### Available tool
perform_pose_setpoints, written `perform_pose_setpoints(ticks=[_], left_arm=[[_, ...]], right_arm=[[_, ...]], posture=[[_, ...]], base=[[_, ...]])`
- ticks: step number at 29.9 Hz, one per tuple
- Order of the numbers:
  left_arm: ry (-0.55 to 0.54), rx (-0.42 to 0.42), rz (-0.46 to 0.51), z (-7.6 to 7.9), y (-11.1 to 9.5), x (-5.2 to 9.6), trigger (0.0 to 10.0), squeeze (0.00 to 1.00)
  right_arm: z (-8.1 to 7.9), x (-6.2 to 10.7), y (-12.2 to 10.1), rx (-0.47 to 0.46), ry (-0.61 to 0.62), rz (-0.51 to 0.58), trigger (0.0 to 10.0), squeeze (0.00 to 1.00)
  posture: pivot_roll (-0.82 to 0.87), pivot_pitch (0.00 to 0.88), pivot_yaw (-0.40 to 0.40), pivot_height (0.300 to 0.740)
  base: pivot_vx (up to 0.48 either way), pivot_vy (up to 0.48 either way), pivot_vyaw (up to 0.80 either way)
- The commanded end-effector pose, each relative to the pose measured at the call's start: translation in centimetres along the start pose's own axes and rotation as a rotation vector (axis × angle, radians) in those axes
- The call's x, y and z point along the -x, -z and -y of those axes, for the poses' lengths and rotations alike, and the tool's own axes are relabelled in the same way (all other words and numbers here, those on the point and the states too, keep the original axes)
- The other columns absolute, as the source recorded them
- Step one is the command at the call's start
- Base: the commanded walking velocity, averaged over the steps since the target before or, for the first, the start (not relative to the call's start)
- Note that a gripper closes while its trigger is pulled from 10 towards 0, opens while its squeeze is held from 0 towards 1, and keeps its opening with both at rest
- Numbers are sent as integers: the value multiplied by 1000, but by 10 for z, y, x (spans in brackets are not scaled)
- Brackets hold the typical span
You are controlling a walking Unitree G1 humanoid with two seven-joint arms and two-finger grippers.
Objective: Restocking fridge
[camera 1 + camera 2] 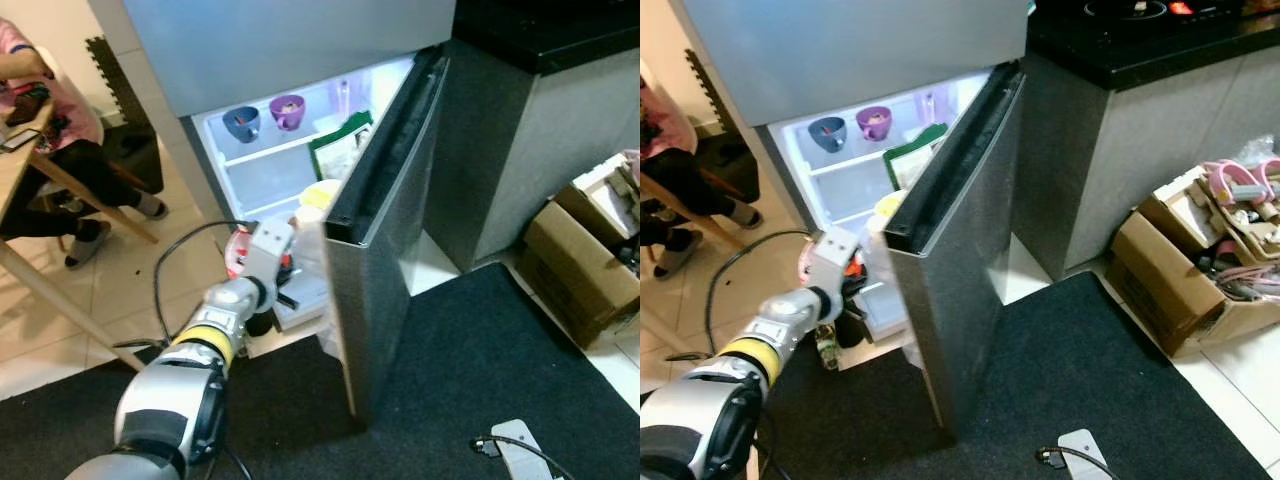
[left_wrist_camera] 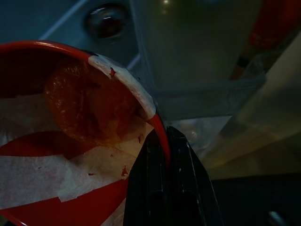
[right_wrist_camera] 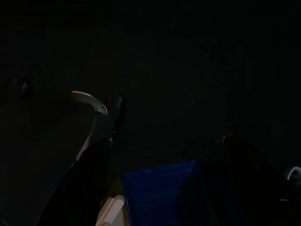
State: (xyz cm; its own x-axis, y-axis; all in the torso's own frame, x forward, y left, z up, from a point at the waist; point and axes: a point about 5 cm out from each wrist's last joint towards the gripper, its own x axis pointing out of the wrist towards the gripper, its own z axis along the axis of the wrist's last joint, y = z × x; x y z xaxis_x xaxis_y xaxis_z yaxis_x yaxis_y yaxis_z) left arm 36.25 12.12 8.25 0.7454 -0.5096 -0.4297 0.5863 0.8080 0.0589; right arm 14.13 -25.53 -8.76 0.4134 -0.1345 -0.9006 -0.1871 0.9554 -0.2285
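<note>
Red bowl, mouth up, rim pinched by left gripper inside fridge.

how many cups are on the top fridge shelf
2. A blue cup stands on the left of the upper shelf, and a purple cup sits just to its right. The open fridge door blocks part of the shelf, so more may be hidden.

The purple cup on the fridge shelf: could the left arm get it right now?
Probably not yet. The left gripper is shut on the rim of a red bowl, low in the fridge, so it is busy. The purple cup sits higher, beside a blue cup, with open space in front.
</note>
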Motion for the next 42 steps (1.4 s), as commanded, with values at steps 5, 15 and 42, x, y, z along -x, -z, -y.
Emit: perform_pose_setpoints(ticks=[5,15,42], left_arm=[[262,-22,89,58,-19,-22,10000,0],[523,7,55,145,19,-29,10000,0],[-256,314,-780,79,271,145,10000,0]], right_arm=[[-1,0,3,16,-3,4,10000,0],[0,0,-6,44,-4,27,10000,0],[-15,2,21,7,-107,-53,10000,0]], posture=[[-165,55,114,740],[-149,46,96,740],[-83,0,40,740]], base=[[0,0,0],[0,0,0],[0,0,88]])
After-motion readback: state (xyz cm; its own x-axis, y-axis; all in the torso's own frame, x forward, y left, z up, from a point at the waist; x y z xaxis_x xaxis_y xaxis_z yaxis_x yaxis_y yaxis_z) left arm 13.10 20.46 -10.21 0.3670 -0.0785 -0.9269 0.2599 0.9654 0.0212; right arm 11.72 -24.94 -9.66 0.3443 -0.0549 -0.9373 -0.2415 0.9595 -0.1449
